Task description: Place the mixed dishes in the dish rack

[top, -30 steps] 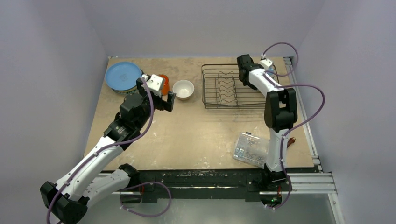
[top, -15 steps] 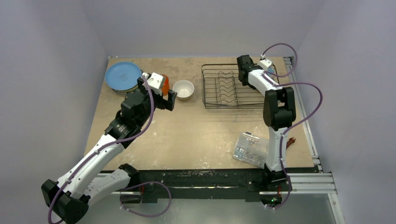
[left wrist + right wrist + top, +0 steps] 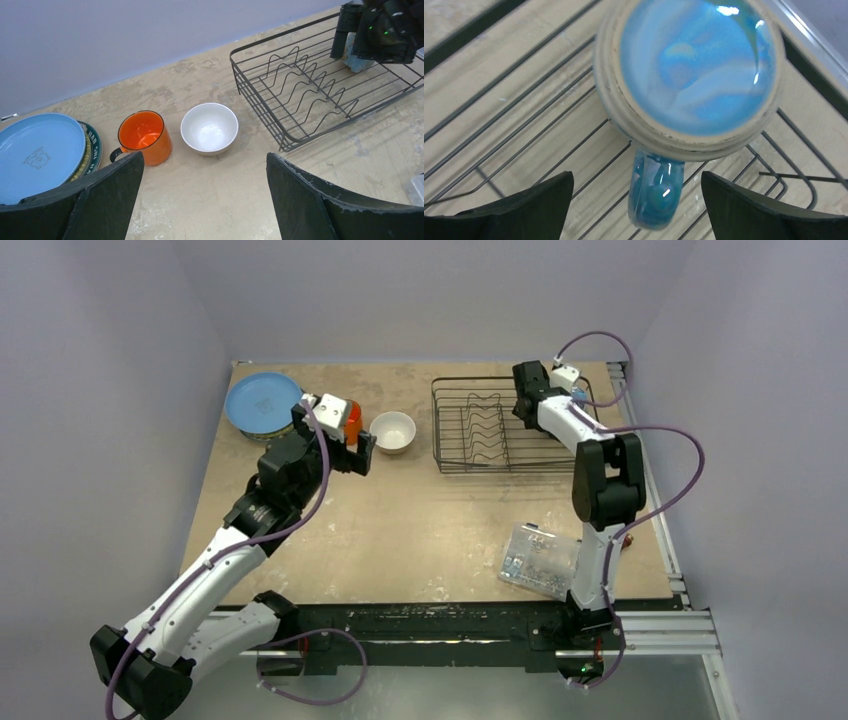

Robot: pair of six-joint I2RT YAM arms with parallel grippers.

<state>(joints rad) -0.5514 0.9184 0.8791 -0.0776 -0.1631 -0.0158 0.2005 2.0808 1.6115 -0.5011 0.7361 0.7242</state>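
Top external view: the left arm (image 3: 215, 562) stretches diagonally away from its base. The left gripper (image 3: 362, 452) is high over the table (image 3: 430, 520) with its jaws apart. The orange cup (image 3: 352, 425) is partly hidden by its wrist, and the white bowl (image 3: 392, 431) lies just beyond its fingertips. The right arm (image 3: 603, 485) is folded at the elbow and reaches back into the dish rack (image 3: 480, 430), where the right gripper (image 3: 524, 405) hangs over the rack's right half.

Left wrist view: both fingers (image 3: 107, 200) are spread wide with nothing between them. Cup and bowl stand side by side ahead. The blue plate (image 3: 40, 152) lies ahead to the left on the yellow dark-rimmed plate (image 3: 95, 145), and the rack is ahead to the right.

Right wrist view: the fingers (image 3: 769, 210) are wide apart and touch nothing. The light-blue mug (image 3: 694, 70) sits upside down on the rack's wires just ahead, its handle pointing back into the gap.
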